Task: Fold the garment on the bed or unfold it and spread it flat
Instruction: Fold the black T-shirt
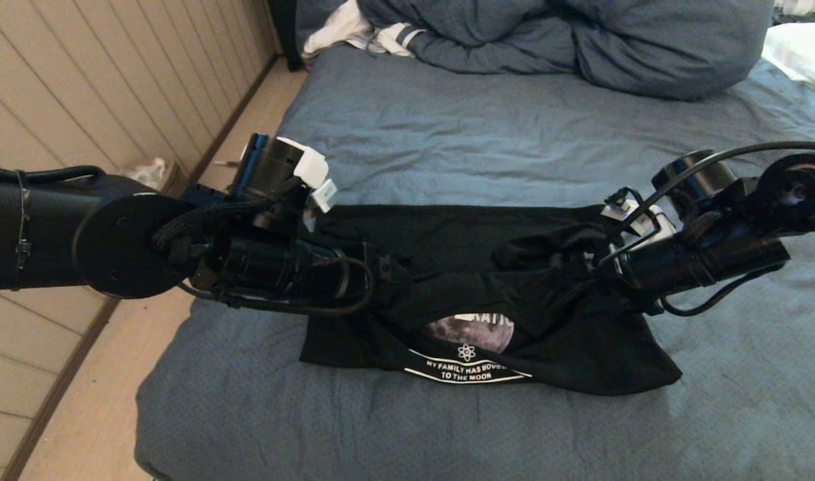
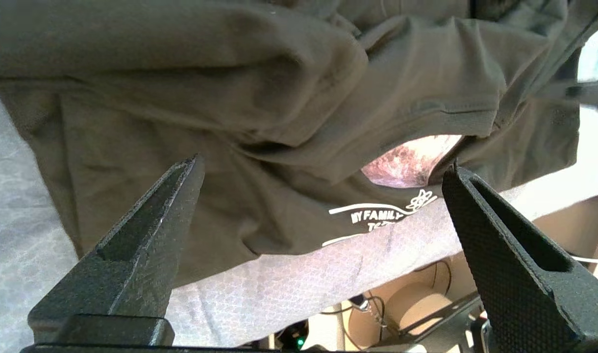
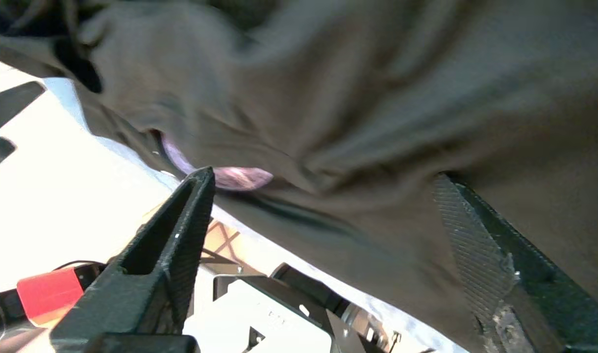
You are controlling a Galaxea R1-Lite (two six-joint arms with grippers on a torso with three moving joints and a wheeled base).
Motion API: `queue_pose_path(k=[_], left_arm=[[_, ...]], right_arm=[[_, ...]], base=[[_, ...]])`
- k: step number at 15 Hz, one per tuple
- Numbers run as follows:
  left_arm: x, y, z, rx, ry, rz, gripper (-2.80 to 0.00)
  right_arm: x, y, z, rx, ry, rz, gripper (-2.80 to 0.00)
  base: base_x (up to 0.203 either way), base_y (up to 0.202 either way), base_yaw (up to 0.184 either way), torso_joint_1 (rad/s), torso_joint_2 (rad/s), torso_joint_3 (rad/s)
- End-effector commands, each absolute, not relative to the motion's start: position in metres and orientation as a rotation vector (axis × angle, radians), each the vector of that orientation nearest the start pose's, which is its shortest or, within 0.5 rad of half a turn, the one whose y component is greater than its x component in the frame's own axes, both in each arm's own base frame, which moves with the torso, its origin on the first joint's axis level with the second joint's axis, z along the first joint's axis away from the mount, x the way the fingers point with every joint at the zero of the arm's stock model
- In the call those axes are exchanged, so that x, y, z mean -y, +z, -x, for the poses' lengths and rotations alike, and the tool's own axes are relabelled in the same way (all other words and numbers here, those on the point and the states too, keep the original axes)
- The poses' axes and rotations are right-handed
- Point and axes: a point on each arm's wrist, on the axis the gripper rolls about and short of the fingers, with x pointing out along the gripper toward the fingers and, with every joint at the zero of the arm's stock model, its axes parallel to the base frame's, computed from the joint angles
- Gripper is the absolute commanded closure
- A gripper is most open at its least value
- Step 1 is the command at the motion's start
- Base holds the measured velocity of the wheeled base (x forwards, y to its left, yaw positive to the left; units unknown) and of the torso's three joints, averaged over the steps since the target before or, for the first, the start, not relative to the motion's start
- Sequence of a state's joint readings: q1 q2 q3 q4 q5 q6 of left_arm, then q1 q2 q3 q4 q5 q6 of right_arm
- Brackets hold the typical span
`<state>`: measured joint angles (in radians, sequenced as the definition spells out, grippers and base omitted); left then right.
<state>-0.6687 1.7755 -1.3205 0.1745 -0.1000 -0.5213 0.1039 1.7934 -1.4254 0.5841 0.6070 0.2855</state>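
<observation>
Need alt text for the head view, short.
A thin black T-shirt with a moon print and white lettering lies loosely folded and bunched on a wide bed covered in wrinkled blue-grey fabric. Both black robot arms reach in over it from either side, the left gripper and right gripper open. A bunched blue-grey duvet sits at the far end.

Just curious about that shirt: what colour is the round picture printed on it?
Purplish-grey, like a moon, on the black T-shirt; clearest in the head view.
</observation>
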Motion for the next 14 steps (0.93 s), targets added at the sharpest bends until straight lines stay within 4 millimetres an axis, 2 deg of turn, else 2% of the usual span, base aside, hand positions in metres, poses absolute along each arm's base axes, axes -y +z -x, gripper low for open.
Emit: queue_pose_path(k=[1,5,12,13,14], left_arm=[[0.207,0.225,-0.259,-0.79,-0.558,0.302,-2.8],[0.207,0.226,-0.259,-0.785,-0.558,0.302,-2.8],[0.21,0.221,-0.263,-0.799,-0.556,0.299,-2.8],[0.21,0.221,-0.263,-0.8,-0.556,0.299,-2.8],[0.211,0.22,-0.264,-0.801,-0.557,0.299,-2.8]], right_arm=[[-0.051,0.221,-0.318,-1.034,0.532,-0.498,-2.8],[-0.058,0.225,-0.321,-1.023,0.554,-0.49,-2.8],[-0.065,0.205,-0.336,-1.081,0.556,-0.496,-2.8],[-0.066,0.204,-0.336,-1.084,0.557,-0.495,-1.72],[-0.068,0.201,-0.337,-1.095,0.56,-0.491,0.0]], base=[[0.0,0.0,0.0,0.0,0.0,0.0],[0.0,0.0,0.0,0.0,0.0,0.0],[0.0,0.0,0.0,0.0,0.0,0.0],[0.0,0.0,0.0,0.0,0.0,0.0],[0.0,0.0,0.0,0.0,0.0,0.0]])
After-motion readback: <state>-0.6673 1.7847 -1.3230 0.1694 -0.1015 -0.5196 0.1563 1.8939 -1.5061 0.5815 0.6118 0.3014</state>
